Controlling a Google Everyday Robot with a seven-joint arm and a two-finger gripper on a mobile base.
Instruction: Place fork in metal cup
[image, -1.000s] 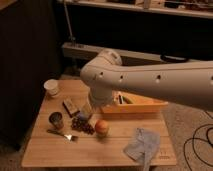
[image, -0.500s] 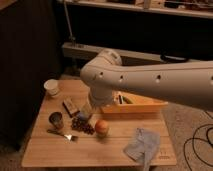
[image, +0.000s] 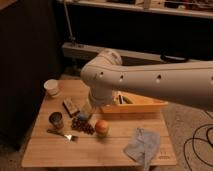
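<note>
Jaws by grapes (image: 82, 125), wooden table (image: 100, 151), dark wall (image: 25, 60)

White cup (image: 51, 87), grapes (image: 81, 125), apple (image: 102, 128), blue cloth (image: 141, 146)

Fig.: we find no visible change vs. earlier pics. Gripper (image: 85, 114), centre-left of frame just above dark grapes (image: 82, 125); fork (image: 62, 134) & metal cup (image: 56, 120), lower left: positions unchanged.
</note>
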